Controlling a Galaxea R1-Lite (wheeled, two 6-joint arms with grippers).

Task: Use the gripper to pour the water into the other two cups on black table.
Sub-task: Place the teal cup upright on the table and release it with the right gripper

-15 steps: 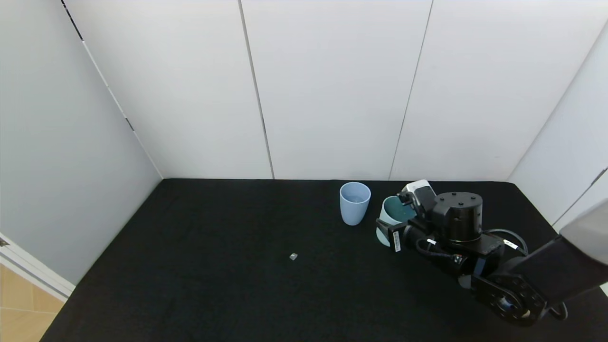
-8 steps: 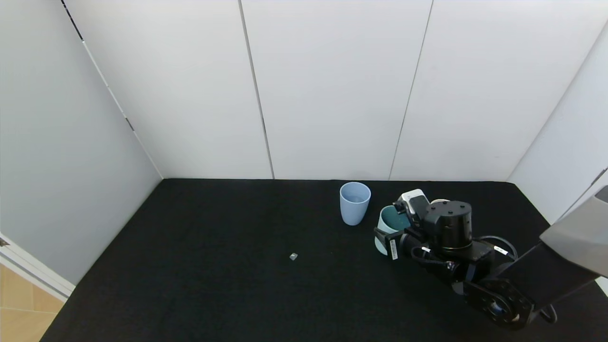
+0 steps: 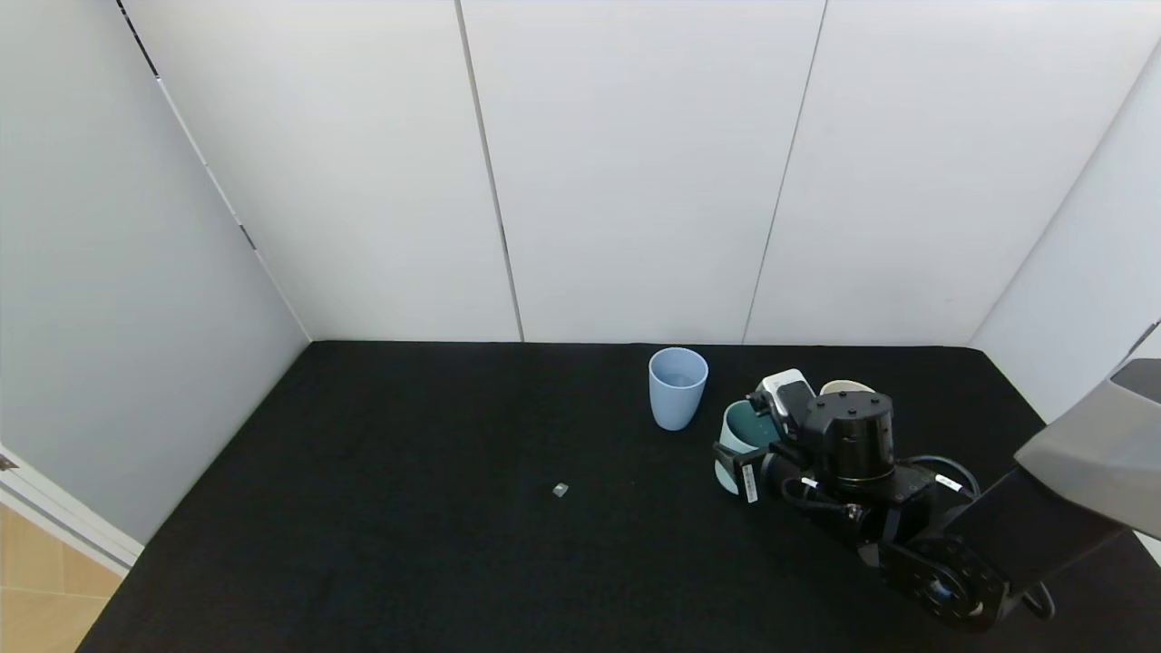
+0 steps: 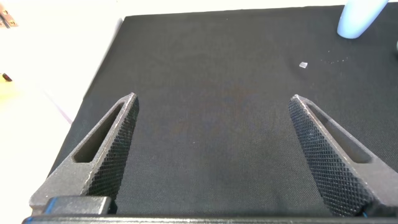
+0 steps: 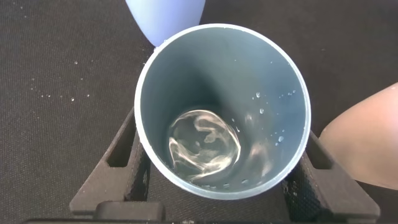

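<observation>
your right gripper (image 3: 746, 451) clamps the mint cup (image 5: 222, 109); the cream cup (image 3: 845, 388) sits just beyond its right side.

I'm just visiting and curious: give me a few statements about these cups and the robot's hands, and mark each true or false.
1. The right hand grips the mint-green cup. True.
2. The mint-green cup is completely dry inside. False: a little water glints at its bottom, with droplets on the wall.
3. The light blue cup stands upright on the black table. True.
4. The left hand holds the light blue cup. False: it is open over bare table, holding nothing.
5. The cream-beige cup lies to the robot's left of the light blue cup. False: it is to the right, beyond the right arm, mostly hidden.
</observation>
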